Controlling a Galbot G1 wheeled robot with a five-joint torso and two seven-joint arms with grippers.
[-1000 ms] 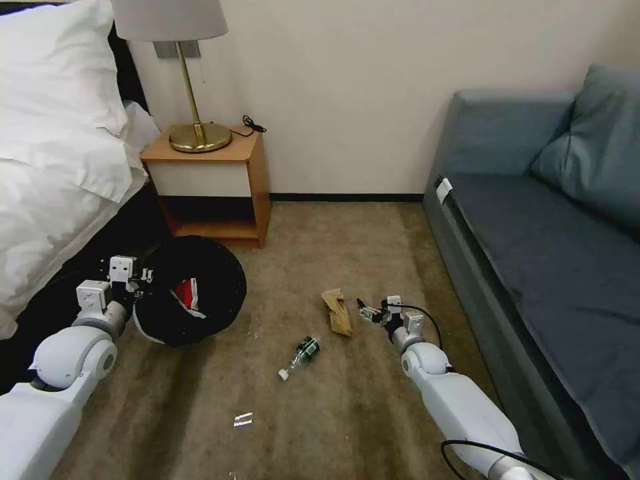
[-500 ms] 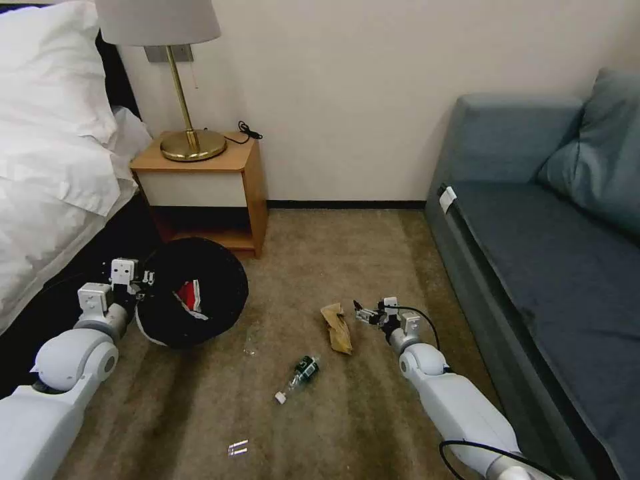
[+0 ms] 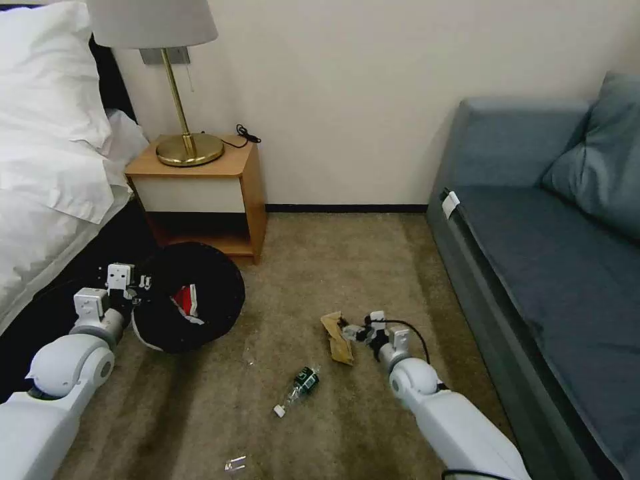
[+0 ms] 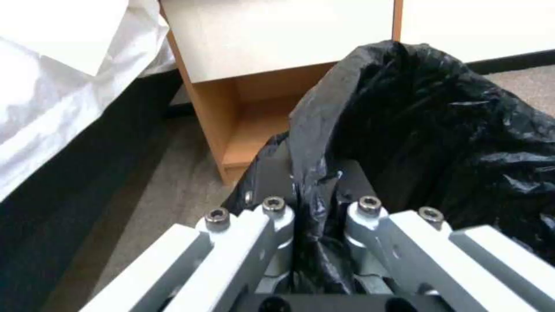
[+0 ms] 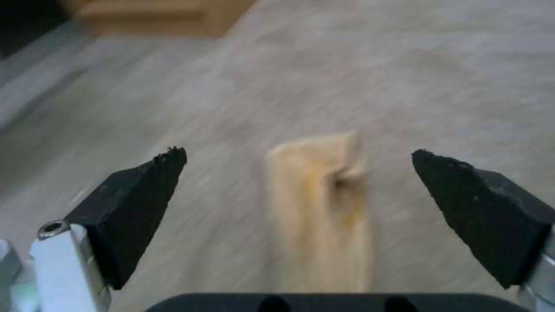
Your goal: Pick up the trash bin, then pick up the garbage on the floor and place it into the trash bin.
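Note:
The trash bin (image 3: 200, 327), white with a black bag (image 4: 439, 125) over its rim, hangs tilted just above the carpet beside the bed. My left gripper (image 3: 137, 285) (image 4: 312, 175) is shut on its bagged rim. A red-and-white wrapper (image 3: 185, 299) lies inside it. The crumpled brown paper (image 3: 337, 337) (image 5: 321, 208) lies on the carpet, and my right gripper (image 3: 351, 331) (image 5: 296, 154) is moving open well above it, not yet around it. A small clear bottle (image 3: 300, 387) with a green label and white cap lies nearer to me on the floor.
A wooden nightstand (image 3: 200, 193) with a brass lamp (image 3: 189, 148) stands behind the bin, and the bed (image 3: 47, 180) is on the left. A blue-grey sofa (image 3: 553, 267) runs along the right. A small clear scrap (image 3: 235, 462) lies on the near carpet.
The head camera has shifted. My right gripper has moved left, toward the brown paper, still open. The left gripper keeps its hold on the bin.

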